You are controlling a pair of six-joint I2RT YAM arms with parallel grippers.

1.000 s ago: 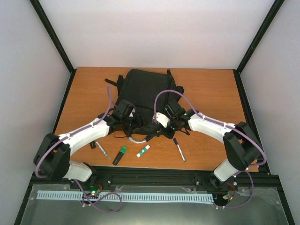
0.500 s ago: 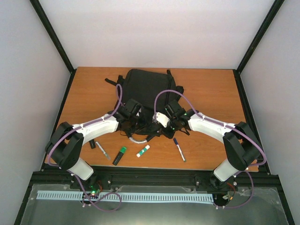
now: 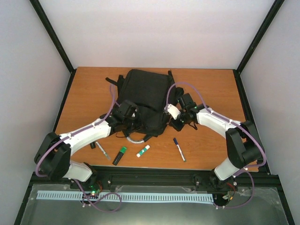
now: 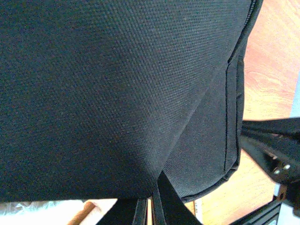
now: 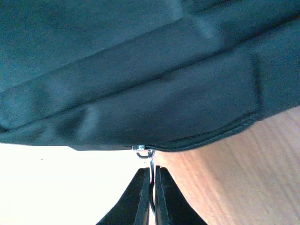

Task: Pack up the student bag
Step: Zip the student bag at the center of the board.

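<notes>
Lying on the far middle of the table [image 3: 211, 89], the backpack [image 3: 145, 93] sits between both arms. The left gripper [image 4: 150, 206] is clenched on a fold of its fabric at the near left edge. The right gripper [image 5: 152, 183], jaws almost touching, pinches the metal zipper pull [image 5: 151, 158].

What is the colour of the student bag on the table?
The student bag is plain black; the top external view shows it best.
</notes>
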